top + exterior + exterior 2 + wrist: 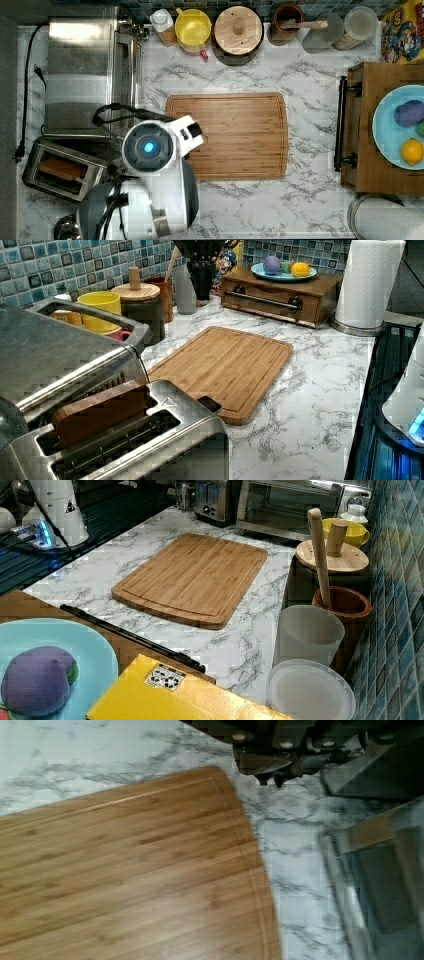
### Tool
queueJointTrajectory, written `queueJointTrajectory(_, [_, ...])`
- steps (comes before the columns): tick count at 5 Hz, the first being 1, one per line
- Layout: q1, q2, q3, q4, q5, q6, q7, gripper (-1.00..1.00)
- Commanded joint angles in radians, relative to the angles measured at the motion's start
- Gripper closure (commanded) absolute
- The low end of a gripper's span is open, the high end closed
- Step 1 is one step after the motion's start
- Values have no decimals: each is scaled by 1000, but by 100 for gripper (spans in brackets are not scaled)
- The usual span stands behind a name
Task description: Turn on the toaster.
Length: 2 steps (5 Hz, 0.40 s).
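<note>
- Reading the top view from its left: the toaster oven [82, 70] fills the upper left corner of the marble tabletop [310, 75], and the toaster [62, 170] sits just below it in the picture, near the tabletop's front left corner, with a brown slice [62, 169] in one slot
- Standing over the toaster's right end in the top view, the white arm [155, 150] covers that end; further right lies the cutting board [235, 135], then a wooden drawer box [370, 125] carrying a blue plate [387, 125] of fruit
- Along the tiled wall stand a yellow mug [192, 27], a canister with a wooden lid [238, 27], a brown utensil holder [286, 22] and frosted containers [360, 22]
- The left view alone shows the slice [100, 412] standing up out of the toaster [150, 445], a black lever knob [210, 404] at the end facing the cutting board [225, 367], and a paper towel roll [367, 285]
- The wrist view shows the hand [270, 777] above bare marble between the cutting board's corner and a steel appliance edge; its two tips look close together, a narrow gap, nothing between them
</note>
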Motion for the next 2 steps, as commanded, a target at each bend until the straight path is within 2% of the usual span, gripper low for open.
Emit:
queueJointTrajectory(1, [90, -90, 142, -128, 73, 4, 82, 100])
queueJointTrajectory(2, [99, -83, 166, -120, 81, 12, 112, 100])
